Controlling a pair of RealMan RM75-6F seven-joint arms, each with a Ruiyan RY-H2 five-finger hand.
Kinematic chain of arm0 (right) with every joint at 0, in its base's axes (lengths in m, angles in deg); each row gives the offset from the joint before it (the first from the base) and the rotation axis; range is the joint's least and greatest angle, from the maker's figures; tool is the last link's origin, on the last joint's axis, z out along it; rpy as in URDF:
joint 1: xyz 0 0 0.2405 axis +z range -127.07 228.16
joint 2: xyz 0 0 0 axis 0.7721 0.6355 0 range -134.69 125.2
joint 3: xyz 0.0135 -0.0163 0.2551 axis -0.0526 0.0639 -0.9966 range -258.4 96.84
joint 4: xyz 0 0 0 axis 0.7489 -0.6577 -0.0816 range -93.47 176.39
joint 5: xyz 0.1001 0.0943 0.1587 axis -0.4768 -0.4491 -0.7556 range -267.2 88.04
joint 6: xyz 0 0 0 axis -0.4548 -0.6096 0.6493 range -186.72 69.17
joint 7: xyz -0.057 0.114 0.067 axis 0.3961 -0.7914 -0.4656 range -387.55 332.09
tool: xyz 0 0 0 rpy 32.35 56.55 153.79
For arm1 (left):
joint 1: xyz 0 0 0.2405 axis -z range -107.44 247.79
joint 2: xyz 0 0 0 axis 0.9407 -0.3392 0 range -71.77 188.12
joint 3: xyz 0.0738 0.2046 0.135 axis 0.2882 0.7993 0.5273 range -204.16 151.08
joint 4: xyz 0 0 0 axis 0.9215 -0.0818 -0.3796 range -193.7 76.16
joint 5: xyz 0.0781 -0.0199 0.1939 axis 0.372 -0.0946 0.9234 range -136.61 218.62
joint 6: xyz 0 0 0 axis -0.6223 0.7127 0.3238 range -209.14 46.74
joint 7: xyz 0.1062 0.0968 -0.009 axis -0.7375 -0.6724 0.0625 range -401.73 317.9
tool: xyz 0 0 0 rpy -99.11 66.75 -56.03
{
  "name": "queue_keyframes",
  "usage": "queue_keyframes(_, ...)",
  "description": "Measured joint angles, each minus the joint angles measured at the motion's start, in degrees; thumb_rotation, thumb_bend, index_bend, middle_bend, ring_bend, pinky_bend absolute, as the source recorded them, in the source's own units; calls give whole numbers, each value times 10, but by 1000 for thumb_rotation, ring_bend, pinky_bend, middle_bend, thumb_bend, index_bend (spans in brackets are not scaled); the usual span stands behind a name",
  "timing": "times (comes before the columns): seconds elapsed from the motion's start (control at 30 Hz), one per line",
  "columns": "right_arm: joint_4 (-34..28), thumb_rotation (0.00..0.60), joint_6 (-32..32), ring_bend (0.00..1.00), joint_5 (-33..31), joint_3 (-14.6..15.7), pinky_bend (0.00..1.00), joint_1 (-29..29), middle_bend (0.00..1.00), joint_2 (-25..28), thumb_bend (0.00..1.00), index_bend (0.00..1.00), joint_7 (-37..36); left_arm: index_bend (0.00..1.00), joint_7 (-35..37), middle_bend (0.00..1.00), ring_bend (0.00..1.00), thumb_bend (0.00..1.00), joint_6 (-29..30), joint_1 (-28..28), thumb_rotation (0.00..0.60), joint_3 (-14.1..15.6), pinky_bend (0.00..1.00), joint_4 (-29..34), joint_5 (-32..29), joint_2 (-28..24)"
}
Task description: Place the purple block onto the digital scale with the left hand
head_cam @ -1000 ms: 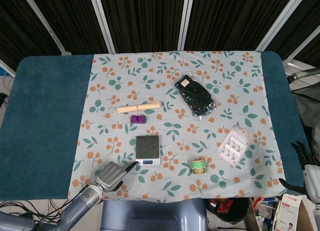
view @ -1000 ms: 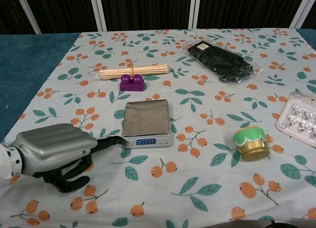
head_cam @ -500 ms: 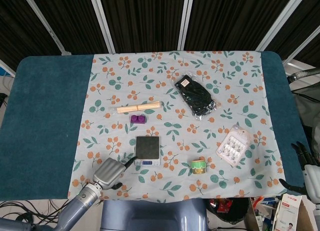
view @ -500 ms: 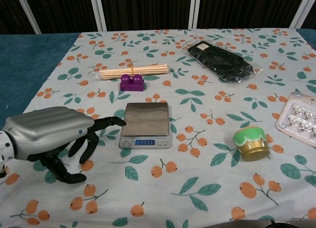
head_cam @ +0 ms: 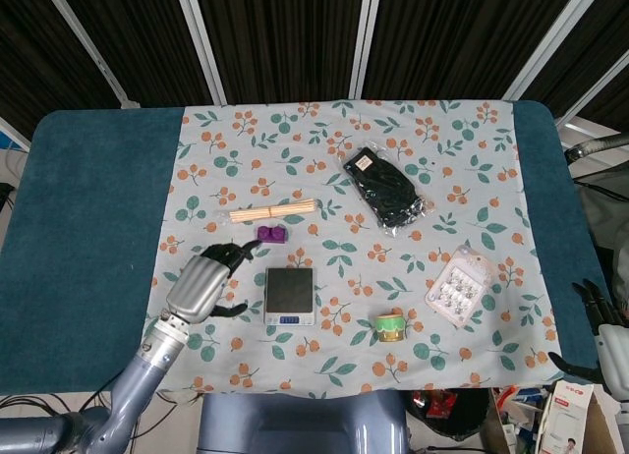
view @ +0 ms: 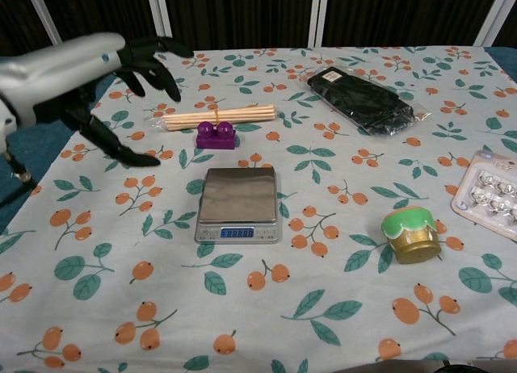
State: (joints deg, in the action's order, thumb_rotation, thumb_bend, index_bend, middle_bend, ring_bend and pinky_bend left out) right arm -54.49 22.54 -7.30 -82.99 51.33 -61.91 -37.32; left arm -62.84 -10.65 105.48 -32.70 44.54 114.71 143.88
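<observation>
Head view: purple block (head_cam: 271,234) lies at two o'clock of the left robot hand (head_cam: 200,283), apart; fingers spread wide, holding nothing.

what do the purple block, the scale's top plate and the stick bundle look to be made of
Purple block: likely glossy moulded plastic, with shiny round studs. Scale top plate: apparently brushed metal, grey with a dull sheen. Stick bundle: probably bare wood or bamboo, pale, matte and tied in the middle.
</observation>
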Motion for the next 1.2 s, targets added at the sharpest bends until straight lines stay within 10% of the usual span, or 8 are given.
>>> queue_keyframes(0.6,-8,600,-7,128,-16,-4,180,-1,0,3,74,0,-14,167,-58,355,197,79,-189,151,600,-101,229,-201,-199,40)
queue_keyframes(1.2,-13,600,-19,128,-16,-4,180,1,0,10,74,0,-47,214,-42,382,268,157,-303,250,600,-101,278,-399,-224,132)
